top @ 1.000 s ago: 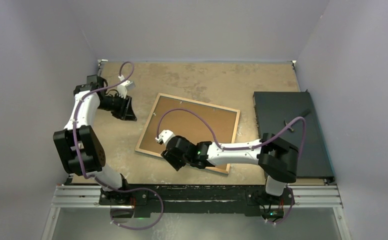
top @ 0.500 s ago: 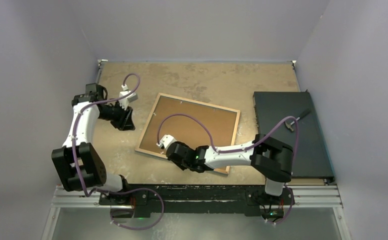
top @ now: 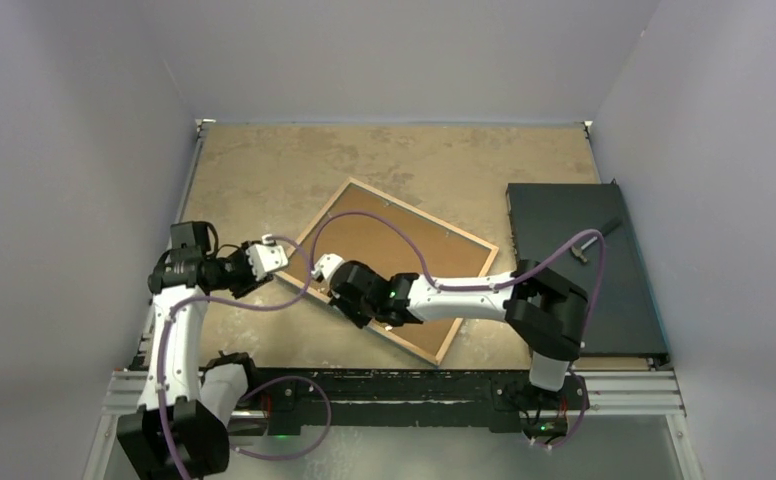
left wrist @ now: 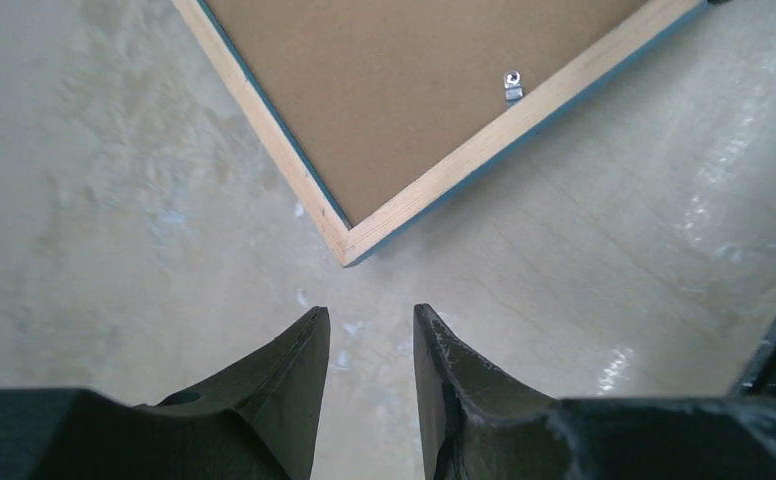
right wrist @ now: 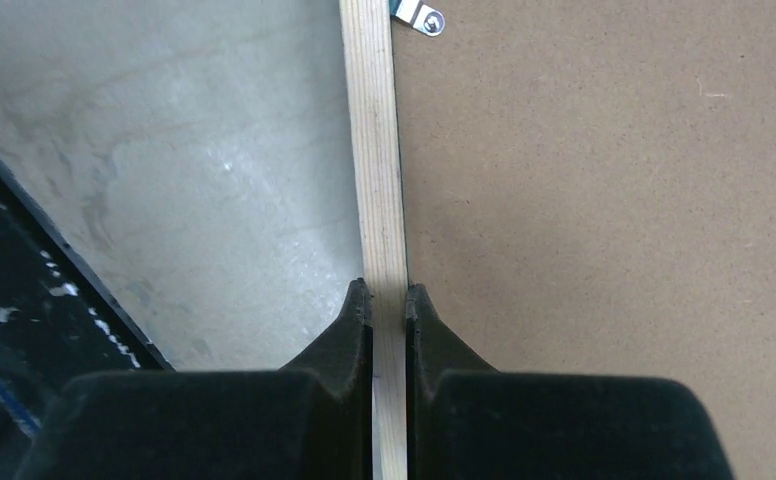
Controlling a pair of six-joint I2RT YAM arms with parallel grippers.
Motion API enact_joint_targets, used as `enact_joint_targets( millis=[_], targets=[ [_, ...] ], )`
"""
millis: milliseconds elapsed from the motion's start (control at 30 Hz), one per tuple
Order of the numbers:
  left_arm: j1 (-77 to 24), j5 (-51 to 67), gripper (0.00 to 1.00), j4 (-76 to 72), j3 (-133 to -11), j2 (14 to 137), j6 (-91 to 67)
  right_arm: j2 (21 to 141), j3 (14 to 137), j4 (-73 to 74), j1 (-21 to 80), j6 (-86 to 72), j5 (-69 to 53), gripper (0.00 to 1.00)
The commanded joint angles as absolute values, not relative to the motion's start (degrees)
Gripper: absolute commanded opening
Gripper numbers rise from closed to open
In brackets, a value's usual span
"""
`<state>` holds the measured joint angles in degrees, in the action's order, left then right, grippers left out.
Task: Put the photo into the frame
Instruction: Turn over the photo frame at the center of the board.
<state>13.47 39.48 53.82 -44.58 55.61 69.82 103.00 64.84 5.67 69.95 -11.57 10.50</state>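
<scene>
The frame lies face down in the middle of the table, its light wood rim up and a thin blue edge showing. A brown backing board fills it. My right gripper is shut on the frame's near-left rim, one finger on either side of the wood strip. My left gripper is open and empty, low over the table, its fingertips just short of the frame's left corner. The photo is not in view.
A flat black box lies along the table's right side, close to the frame's right corner. Small metal clips sit on the inner rim. Grey walls close in three sides. Purple cables loop over the frame.
The frame has turned on the table, its left corner swinging toward the left arm, with my right gripper on its rim. My left arm has come down from the far left to that corner.
</scene>
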Motion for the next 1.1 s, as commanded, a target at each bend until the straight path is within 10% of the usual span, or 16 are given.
enact_joint_targets(
  millis=[0, 367, 767, 1067],
  targets=[
    [13.80, 44.13, 0.36, 49.00, -40.67, 50.57, 86.21, 97.29, 69.78, 3.84, 66.09, -14.11, 3.09, 0.00],
    [11.82, 50.38, 0.45, 57.69, -40.04, 46.47, 123.48, 96.47, 80.04, 8.03, 61.60, -14.06, -7.36, 0.00],
    [-0.94, 42.28, 0.44, 45.05, -43.64, 50.00, 121.53, 99.32, 91.11, 13.82, 60.62, -14.32, -12.17, 0.00],
    [-1.45, 42.76, 0.21, 40.30, -42.67, 49.17, 117.92, 99.02, 91.73, 15.17, 59.51, -14.46, -12.60, 0.03]
  ],
)
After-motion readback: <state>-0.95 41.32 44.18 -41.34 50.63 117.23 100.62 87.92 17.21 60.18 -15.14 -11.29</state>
